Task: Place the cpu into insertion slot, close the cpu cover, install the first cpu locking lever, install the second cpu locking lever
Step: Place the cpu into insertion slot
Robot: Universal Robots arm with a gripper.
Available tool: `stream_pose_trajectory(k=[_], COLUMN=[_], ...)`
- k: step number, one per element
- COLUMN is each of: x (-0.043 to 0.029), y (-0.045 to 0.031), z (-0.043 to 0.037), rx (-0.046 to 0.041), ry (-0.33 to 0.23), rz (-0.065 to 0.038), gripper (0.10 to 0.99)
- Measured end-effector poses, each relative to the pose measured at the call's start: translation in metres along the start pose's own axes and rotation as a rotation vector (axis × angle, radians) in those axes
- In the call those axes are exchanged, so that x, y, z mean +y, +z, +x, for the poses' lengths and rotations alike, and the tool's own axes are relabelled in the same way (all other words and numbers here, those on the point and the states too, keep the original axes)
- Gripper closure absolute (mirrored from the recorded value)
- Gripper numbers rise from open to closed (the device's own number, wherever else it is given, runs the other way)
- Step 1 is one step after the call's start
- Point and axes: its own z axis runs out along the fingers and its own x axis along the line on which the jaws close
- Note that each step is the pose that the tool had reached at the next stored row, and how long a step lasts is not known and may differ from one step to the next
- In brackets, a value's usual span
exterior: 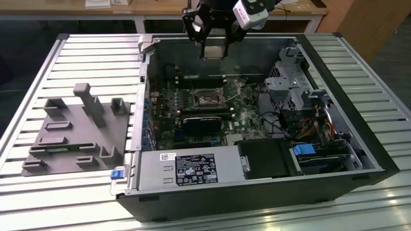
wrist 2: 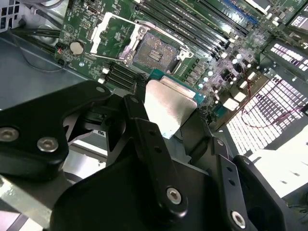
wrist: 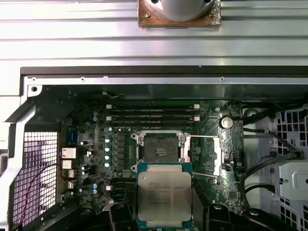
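A slatted metal desk (exterior: 96, 53) carries an open computer case (exterior: 257, 202) lying on its side, with a grey moulded fixture (exterior: 70, 139) next to it on the exterior view's left. Inside the case, a grey power supply box (exterior: 186, 166) fills the near corner and the green motherboard (exterior: 247, 120) lies flat beyond it.

The gripper (exterior: 214, 50) hangs above the far part of the case, well clear of the board. Its black fingers (wrist 2: 139, 113) are closed in on the cpu (exterior: 214, 52), pinching it by two opposite edges. The chip is held roughly level, with its dull grey metal top turned up toward the first wrist view (wrist: 164, 195).

The insertion slot (exterior: 209, 99) sits near the middle of the motherboard, uncovered, with its dark contact field exposed in both wrist views (wrist: 160, 150) (wrist 2: 155, 53). In the first wrist view the cpu's outline falls just beside the slot, overlapping one edge of it rather than lying squarely over it. The cpu cover (wrist: 217, 154) is swung open and lies to one side of the slot, its silvery frame away from the socket.
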Motion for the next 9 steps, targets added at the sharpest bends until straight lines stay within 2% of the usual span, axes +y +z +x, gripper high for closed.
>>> stream_pose_trajectory(k=[9], x=[-0.0012], y=[0.0133], z=[-0.0002], rx=[-0.0005], ry=[0.0], rz=[0.0], gripper=[0.549])
